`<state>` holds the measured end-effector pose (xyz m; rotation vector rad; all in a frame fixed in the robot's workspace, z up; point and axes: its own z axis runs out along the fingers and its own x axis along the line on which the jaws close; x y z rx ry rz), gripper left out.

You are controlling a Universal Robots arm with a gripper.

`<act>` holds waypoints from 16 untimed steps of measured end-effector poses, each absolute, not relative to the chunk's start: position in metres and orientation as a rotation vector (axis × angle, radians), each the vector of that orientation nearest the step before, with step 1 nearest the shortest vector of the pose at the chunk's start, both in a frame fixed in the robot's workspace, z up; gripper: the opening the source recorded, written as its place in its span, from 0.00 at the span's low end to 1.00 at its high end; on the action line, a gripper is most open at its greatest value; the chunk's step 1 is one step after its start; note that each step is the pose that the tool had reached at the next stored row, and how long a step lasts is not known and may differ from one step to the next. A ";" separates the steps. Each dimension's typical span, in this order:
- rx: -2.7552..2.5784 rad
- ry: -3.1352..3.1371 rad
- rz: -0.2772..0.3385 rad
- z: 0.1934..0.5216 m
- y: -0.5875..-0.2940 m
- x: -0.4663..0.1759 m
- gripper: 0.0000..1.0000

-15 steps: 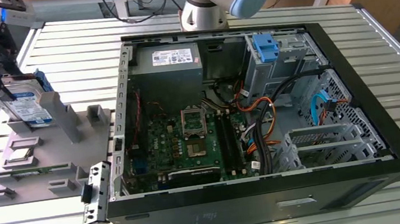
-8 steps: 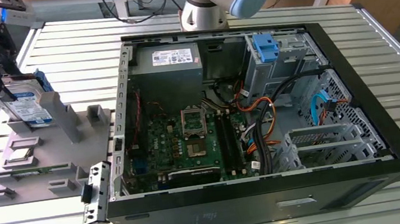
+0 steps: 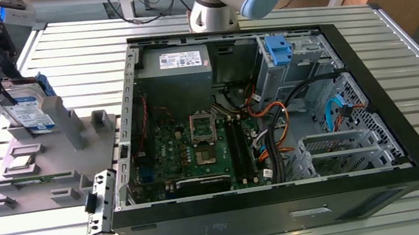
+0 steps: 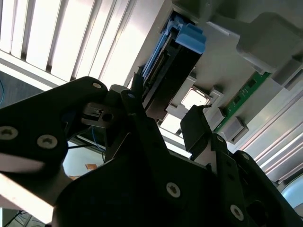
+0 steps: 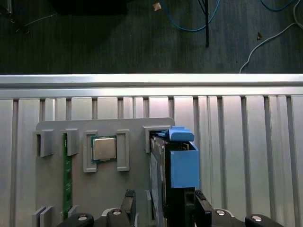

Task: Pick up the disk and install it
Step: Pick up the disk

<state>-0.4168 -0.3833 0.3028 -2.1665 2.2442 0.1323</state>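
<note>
I'm at the pick-up step, and nothing has been lifted yet. On the slatted metal worktop (image 3: 67, 48), towards the exterior view's left edge, the black two-finger gripper (image 3: 3, 90) is down over the disk (image 3: 31, 111). The disk is a flat silver-grey metal drive with a blue-and-white label and a bright blue plastic frame. It stands upright on its edge in a slot at the far end of the grey plastic parts holder (image 3: 50, 171).

In the first wrist view the fingers (image 5: 129, 201) are spread with the drive between them. One finger is close against the drive's dark side. The other stands apart from it with a gap showing, so I see no pinch yet.

I judge the grasp needs the fingers squared to the two broad faces and clear of the blue tab at the top. The slot walls leave little room for tilt.

The same holder carries a square silver processor chip (image 5: 104, 148) and a green memory stick (image 5: 67, 175).

Towards the exterior view's right lies the open black computer case (image 3: 402, 149). A bare blue plastic bracket (image 3: 277, 50) sits at its far side.
</note>
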 end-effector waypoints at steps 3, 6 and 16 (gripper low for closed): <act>-2.163 2.238 0.141 0.303 -0.383 -0.417 0.59; -2.162 2.236 0.143 0.302 -0.383 -0.417 0.59; -2.163 2.235 0.142 0.301 -0.381 -0.417 0.59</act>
